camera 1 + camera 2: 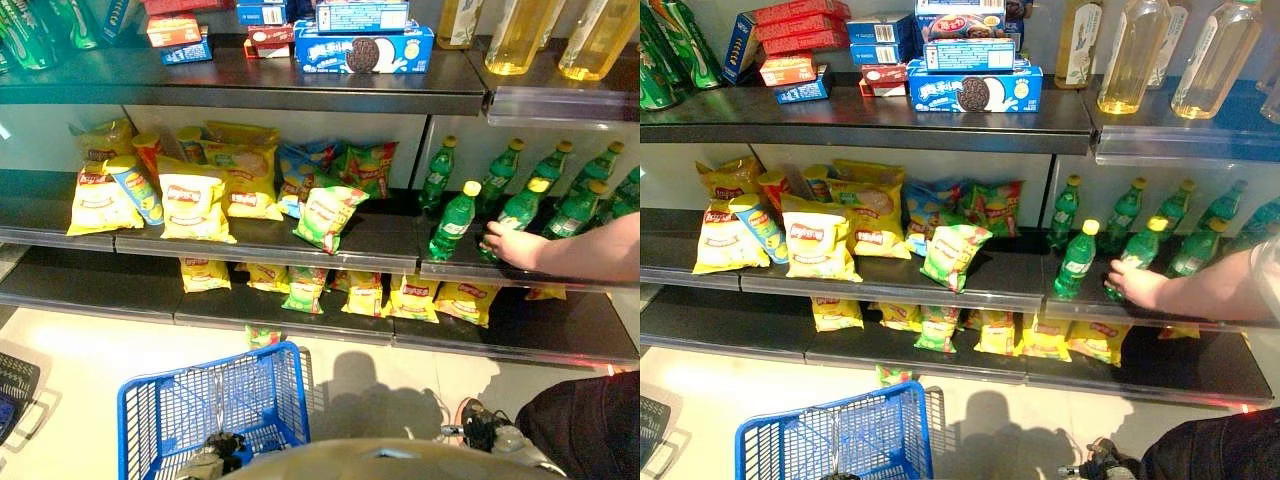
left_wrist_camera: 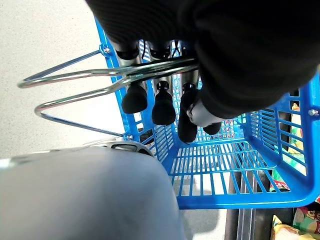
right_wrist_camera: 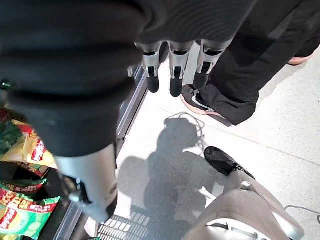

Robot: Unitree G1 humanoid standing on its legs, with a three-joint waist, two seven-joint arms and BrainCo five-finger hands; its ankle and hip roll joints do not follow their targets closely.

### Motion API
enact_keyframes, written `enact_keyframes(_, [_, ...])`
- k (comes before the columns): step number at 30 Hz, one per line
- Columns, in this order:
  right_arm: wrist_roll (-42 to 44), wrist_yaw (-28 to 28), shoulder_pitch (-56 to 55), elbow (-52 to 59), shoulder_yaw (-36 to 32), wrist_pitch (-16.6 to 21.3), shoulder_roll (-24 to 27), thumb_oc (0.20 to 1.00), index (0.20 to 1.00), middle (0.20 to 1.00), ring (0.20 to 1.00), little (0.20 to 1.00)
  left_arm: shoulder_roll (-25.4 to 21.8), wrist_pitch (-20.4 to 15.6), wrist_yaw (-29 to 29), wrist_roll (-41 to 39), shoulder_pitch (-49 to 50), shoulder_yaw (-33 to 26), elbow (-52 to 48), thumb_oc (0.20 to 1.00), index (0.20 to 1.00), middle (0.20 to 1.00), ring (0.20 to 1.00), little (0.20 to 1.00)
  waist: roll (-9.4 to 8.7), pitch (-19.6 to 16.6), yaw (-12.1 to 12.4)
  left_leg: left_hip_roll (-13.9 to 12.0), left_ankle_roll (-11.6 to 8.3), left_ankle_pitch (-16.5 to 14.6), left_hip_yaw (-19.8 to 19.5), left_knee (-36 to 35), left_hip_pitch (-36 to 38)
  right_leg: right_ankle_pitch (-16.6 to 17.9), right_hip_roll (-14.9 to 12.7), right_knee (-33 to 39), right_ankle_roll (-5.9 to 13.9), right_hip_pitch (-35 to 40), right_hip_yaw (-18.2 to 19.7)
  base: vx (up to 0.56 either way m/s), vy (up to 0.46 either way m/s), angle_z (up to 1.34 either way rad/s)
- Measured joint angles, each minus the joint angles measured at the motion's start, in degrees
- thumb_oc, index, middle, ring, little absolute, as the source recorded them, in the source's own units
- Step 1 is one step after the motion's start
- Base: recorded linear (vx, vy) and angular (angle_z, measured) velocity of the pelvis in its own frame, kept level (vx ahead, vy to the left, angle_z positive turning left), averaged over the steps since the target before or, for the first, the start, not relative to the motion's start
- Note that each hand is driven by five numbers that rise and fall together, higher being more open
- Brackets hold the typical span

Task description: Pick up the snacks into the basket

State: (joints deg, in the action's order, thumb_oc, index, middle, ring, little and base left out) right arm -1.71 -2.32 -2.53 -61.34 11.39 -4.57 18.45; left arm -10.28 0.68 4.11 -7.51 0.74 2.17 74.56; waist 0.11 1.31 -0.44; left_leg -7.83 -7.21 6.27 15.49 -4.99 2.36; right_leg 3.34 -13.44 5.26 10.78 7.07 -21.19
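Observation:
Yellow chip bags [image 1: 192, 208] and green snack bags [image 1: 326, 214] lie on the middle shelf. More of both [image 1: 363, 293] sit on the bottom shelf, and one green bag [image 1: 262, 335] lies on the floor behind the blue wire basket [image 1: 298, 395]. The basket hangs low in front of the shelves. My left hand [image 2: 162, 100] is shut on its metal handles [image 2: 90, 75]; the part of the basket floor [image 2: 220, 160] that shows is bare. My right hand [image 3: 172, 70] hangs open over the floor, away from the snacks and holding nothing.
A person's hand [image 1: 512, 245] rests among green bottles [image 1: 455, 220] on the middle shelf at the right; the person's dark trousers and shoe [image 3: 200, 100] are close to my right hand. Biscuit boxes [image 1: 362, 48] and oil bottles [image 1: 520, 35] fill the top shelf.

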Motion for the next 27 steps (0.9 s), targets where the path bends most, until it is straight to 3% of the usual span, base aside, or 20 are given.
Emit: enact_keyframes(27, [0.12, -0.06, 0.01, 0.39, 0.16, 0.02, -0.05, 1.0, 1.0, 1.0, 1.0, 1.0, -0.01, 0.0, -0.05, 0.04, 0.02, 0.18, -0.03, 0.2, 0.2, 0.2, 0.2, 0.2, 0.07, -0.06, -0.06, 0.0, 0.0, 0.0, -0.05, 0.0, 0.09, -0.01, 0.0, 0.0, -0.03, 0.15, -0.05, 0.0, 0.0, 0.0])
